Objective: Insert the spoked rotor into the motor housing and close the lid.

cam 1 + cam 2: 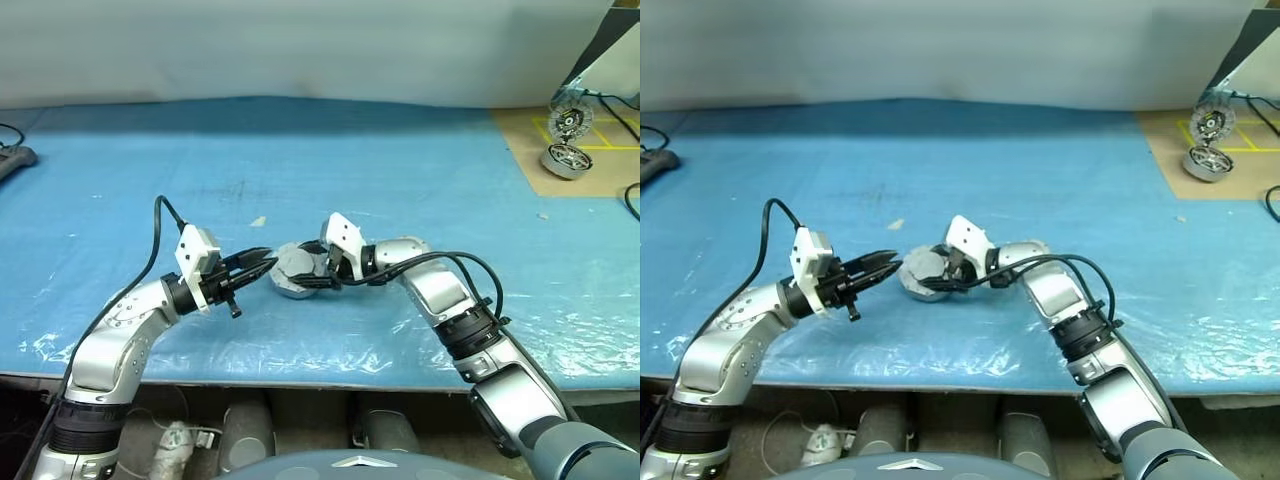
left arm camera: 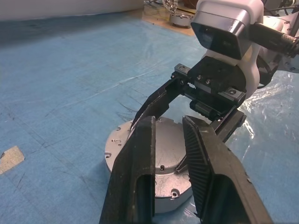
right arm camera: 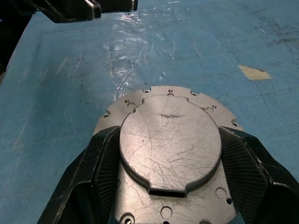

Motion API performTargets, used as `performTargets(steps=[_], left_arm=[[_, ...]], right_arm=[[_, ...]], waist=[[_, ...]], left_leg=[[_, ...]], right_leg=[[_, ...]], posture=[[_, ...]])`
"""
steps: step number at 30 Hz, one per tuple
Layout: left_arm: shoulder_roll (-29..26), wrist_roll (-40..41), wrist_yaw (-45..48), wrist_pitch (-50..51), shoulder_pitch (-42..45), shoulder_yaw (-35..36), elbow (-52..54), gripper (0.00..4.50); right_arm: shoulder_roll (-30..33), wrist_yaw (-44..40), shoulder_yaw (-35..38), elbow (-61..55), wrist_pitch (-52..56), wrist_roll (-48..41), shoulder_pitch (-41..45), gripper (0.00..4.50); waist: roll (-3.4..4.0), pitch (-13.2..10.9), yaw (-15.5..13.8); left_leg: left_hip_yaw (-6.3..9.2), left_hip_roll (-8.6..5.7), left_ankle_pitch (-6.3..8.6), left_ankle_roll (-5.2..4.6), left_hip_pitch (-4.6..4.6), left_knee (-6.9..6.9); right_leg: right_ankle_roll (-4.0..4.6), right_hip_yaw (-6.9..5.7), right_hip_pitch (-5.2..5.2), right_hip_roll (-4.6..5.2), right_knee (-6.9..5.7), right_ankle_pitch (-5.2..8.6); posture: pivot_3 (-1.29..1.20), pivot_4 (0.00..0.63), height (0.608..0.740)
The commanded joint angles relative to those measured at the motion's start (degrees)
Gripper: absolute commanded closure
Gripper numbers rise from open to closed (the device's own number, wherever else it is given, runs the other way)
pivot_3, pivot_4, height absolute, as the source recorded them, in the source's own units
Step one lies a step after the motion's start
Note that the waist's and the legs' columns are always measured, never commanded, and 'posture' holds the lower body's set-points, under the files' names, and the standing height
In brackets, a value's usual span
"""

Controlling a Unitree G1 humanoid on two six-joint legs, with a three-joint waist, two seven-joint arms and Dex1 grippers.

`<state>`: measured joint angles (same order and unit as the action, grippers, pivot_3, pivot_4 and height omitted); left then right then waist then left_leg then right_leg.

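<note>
The motor housing [image 1: 288, 288] sits on the blue table near its middle, with the lid [image 3: 170, 135] lying on it, smooth grey face up. My right gripper [image 1: 312, 276] reaches in from the right, and its two fingers [image 3: 105, 154] press against opposite sides of the lid's raised round centre. My left gripper [image 1: 262, 263] is slightly open and empty, pointing at the housing from the left, its tips just short of the rim. The housing's side wall [image 2: 161, 203] shows below the left fingers [image 2: 140, 158]. The spoked rotor is hidden.
A brown board [image 1: 530, 150] at the far right carries two round metal parts [image 1: 566, 160] and cables. A scrap of tape [image 1: 258, 221] lies behind the housing. A dark object [image 1: 12, 160] rests at the far left edge. The table's front edge [image 1: 300, 378] runs just below my arms.
</note>
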<state>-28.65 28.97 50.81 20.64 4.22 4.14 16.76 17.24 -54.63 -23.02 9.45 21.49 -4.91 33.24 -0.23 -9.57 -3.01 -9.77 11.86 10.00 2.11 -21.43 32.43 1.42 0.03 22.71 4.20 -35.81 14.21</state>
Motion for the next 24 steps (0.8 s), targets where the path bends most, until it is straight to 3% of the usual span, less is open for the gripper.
performTargets(steps=[1, 5, 24], left_arm=[[-0.42, 0.24, 0.3, -1.0, -0.12, -0.33, 1.66, 3.53], [-0.02, -0.83, 1.55, -3.75, -0.47, -0.69, -1.44, 3.53], [3.47, -11.05, 3.32, -13.91, 8.46, -8.87, -18.94, 3.53]], right_arm=[[0.97, 2.09, -3.06, 4.78, -0.39, 4.69, -2.28, 1.56], [2.13, 1.73, -3.43, 5.0, -1.43, 5.21, -3.63, 1.56], [3.95, 2.24, -2.97, 2.85, 0.35, 5.14, -4.2, 1.56]], waist=[[0.02, 0.02, 0.13], [0.07, 0.14, 0.15], [0.03, 0.69, -0.82]], left_leg=[[0.0, -0.01, 0.0, 0.0, 0.12, -0.01], [0.0, -0.01, 0.03, -0.03, 0.5, -0.08], [0.0, -0.01, 0.04, -0.05, 0.45, -0.27]], right_leg=[[0.0, 0.02, -0.11, 0.0, 0.01, 0.0], [-0.03, 0.05, -0.44, 0.02, 0.06, 0.02], [-0.05, 0.09, -0.39, 0.1, 0.25, 0.04]], posture=[[0.0, 0.15, 0.74], [0.0, 0.15, 0.74], [0.0, 0.15, 0.74]])
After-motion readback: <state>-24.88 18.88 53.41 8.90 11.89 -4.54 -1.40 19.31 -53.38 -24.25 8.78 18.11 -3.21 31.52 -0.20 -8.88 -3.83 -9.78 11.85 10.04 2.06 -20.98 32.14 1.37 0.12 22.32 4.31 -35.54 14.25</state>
